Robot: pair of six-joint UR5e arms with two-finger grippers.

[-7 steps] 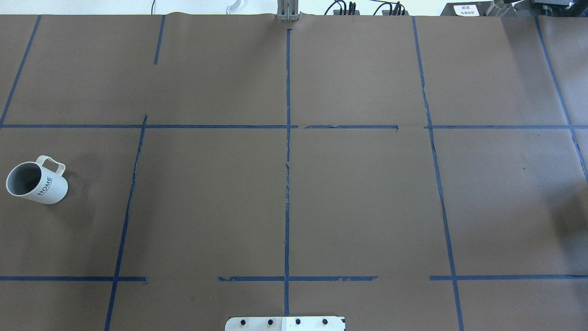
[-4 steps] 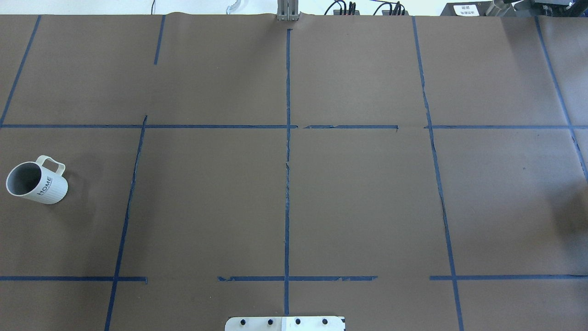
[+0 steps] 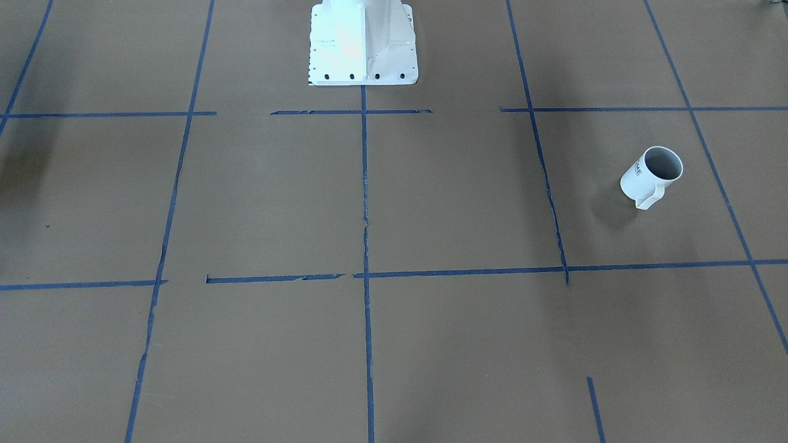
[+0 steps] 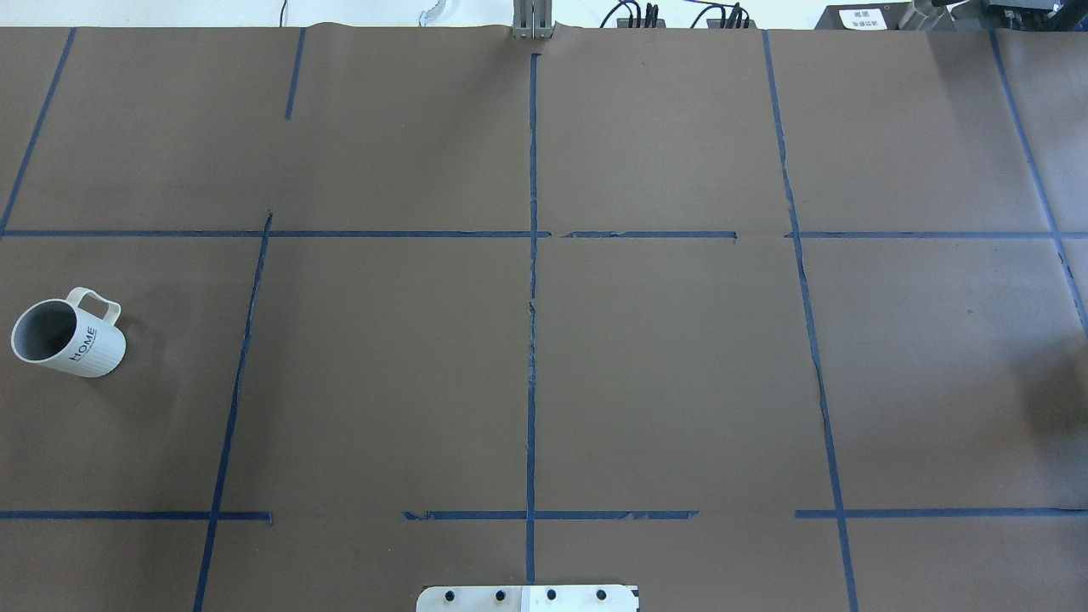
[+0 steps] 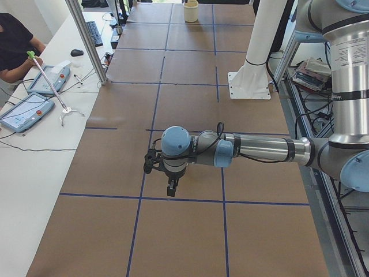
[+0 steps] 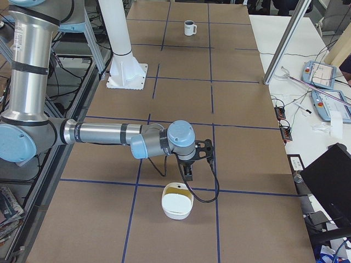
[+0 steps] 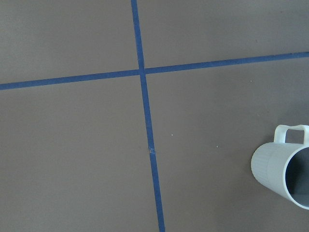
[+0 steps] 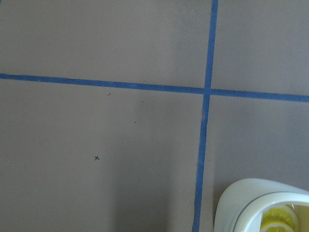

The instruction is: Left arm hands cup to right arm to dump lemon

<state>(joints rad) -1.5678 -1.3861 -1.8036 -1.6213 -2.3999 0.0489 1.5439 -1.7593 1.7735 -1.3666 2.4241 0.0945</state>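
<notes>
We are starting at the left gripper (image 5: 171,189). It is hanging well above the brown table (image 4: 680,382) and pointing down. We are seeing it from the side only, so we cannot tell how far it is open, but it is holding nothing. In its wrist view the cup (image 7: 284,170) is sitting at 4 o'clock. From overhead, the cup is standing alone at the table's 9 o'clock edge, with its handle pointing to 1 o'clock. Its inside is showing grey.

The right gripper (image 6: 188,174) is hanging over the other end of the table, well apart from the cup. We cannot tell how far it is open either. A white bowl (image 6: 177,204) is sitting just beside it, at 6 o'clock. In the right wrist view, yellow lemon (image 8: 279,218) slices are lying inside the white bowl, at 5 o'clock. All over the table, blue tape lines (image 4: 531,340) are crossing each other.
</notes>
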